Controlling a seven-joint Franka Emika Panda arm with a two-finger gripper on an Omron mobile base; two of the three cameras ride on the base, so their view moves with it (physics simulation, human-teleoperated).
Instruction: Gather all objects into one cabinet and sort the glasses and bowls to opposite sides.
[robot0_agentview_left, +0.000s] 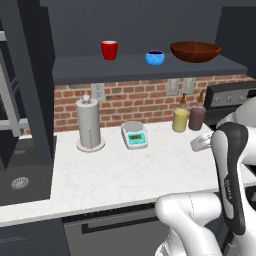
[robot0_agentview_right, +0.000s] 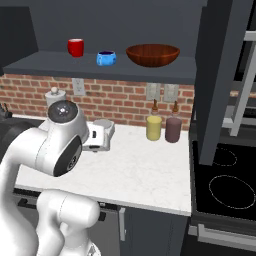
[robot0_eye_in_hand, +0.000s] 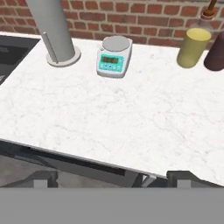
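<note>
- The white marbled stone counter (robot0_agentview_left: 125, 175) is a broad flat slab with faint grey veins, set against a red brick wall (robot0_agentview_left: 140, 102).
- The dark slate-grey upper cabinet, with its flat matte shelf (robot0_agentview_left: 145, 67), spans the top of both base views; its tall door (robot0_agentview_right: 220, 75) stands open at 3 o'clock in the right base view.
- The wide shallow reddish-brown wooden bowl (robot0_agentview_left: 195, 51) sits upright at the 3 o'clock end of the shelf, mouth up, its long axis along the shelf.
- The grey cylindrical paper-towel holder (robot0_agentview_left: 89, 125) stands upright on a round base at the counter's 9 o'clock side.
- The yellow squeeze bottle (robot0_agentview_left: 180, 119) and the dark-brown squeeze bottle (robot0_agentview_left: 197, 116) stand side by side, just beside each other, against the bricks.
- The small white kitchen scale with a teal display panel (robot0_agentview_left: 134, 134) lies flat between the holder and the bottles.
- The glossy red handleless tumbler (robot0_agentview_left: 109, 50) stands upright at the shelf's 9 o'clock side, mouth up.
- The small round bright-blue bowl with a dark inside (robot0_agentview_left: 155, 57) sits between the tumbler and the wooden bowl, apart from both.
- The gripper (robot0_eye_in_hand: 111, 178) hangs above the counter's front edge; its dark fingertips (robot0_eye_in_hand: 41, 178) stand wide apart, with nothing between them and nothing touched.
</note>
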